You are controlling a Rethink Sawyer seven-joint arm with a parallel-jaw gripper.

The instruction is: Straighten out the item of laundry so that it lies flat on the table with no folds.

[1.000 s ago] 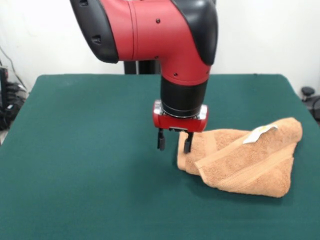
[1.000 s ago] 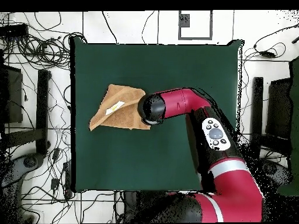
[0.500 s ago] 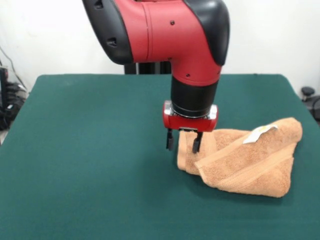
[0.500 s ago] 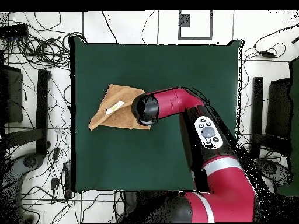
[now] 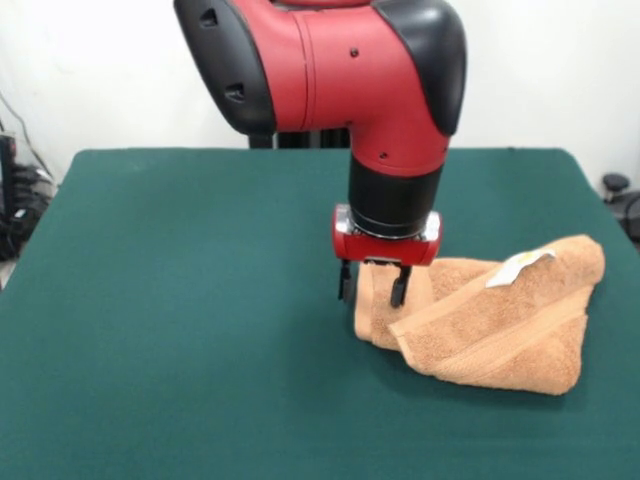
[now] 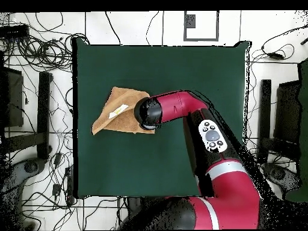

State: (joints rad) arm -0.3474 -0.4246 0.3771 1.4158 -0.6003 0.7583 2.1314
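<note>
The item of laundry is a tan terry towel lying folded over itself in a rough triangle on the right of the green table, with a white tag on top. From above, the towel sits left of the table's middle. My gripper hangs open just over the towel's left corner, one finger outside the cloth's edge, the other finger in front of the cloth. Nothing is held. The arm's wrist hides the gripper in the overhead view.
The red arm reaches across the table from the lower right in the overhead view. Cables and dark equipment lie on the floor around the table's sides.
The gripper has shifted to the right in the front view, a little further over the towel's left corner, staying open. The towel has not moved.
</note>
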